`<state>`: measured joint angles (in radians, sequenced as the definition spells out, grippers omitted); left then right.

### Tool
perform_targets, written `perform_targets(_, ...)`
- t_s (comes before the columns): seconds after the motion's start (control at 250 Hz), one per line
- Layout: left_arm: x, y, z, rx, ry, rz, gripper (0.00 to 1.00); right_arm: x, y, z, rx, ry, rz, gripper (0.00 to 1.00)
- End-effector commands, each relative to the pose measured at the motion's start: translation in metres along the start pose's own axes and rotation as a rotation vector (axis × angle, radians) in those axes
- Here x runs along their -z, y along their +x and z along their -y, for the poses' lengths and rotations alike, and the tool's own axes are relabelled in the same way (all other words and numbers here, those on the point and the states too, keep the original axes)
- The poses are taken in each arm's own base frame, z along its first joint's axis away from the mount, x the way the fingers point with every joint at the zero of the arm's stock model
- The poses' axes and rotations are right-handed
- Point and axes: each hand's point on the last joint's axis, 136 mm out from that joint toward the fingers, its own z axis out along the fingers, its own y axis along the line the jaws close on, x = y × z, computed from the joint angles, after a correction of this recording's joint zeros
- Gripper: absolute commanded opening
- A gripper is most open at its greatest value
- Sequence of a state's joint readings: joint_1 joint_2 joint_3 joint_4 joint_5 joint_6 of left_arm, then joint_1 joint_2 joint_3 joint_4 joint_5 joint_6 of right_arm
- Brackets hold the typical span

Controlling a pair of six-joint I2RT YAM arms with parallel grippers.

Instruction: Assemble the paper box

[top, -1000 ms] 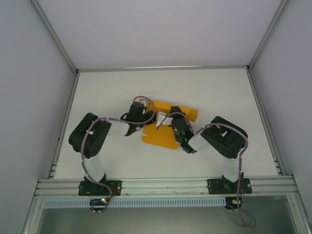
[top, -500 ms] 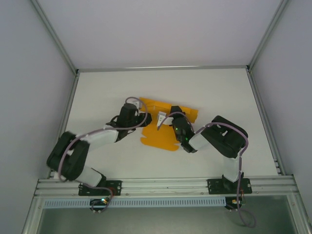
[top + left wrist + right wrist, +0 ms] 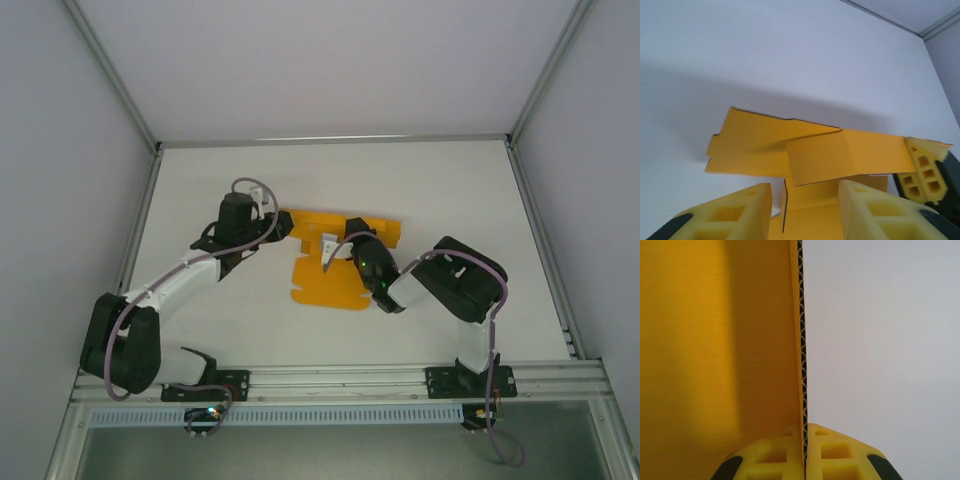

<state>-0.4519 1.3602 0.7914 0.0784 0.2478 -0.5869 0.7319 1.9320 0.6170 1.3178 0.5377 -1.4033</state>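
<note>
Lies mostly flat at the centre of the top view: paper box (image 3: 322, 284), orange-yellow die-cut card, partly folded. Shows far flaps raised and bent over mid-frame in the left wrist view, corrugated edge running upright in the right wrist view.

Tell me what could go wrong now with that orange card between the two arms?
The right gripper pinches only the thin edge of the paper box, so a pull could slip it free or crease the card. The left gripper is open near a raised flap, and closing could catch the wrong fold. A right finger sits close by, so the two grippers might bump.
</note>
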Motion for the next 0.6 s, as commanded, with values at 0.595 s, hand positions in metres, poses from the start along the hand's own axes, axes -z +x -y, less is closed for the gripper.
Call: perform_targets(0.595, -0.033, 0.052, 0.013, -0.235, 0.069, -0.294, 0.31, 0.015, -0.009, -0.004, -0.014, -0.016, 0.053, 0.00)
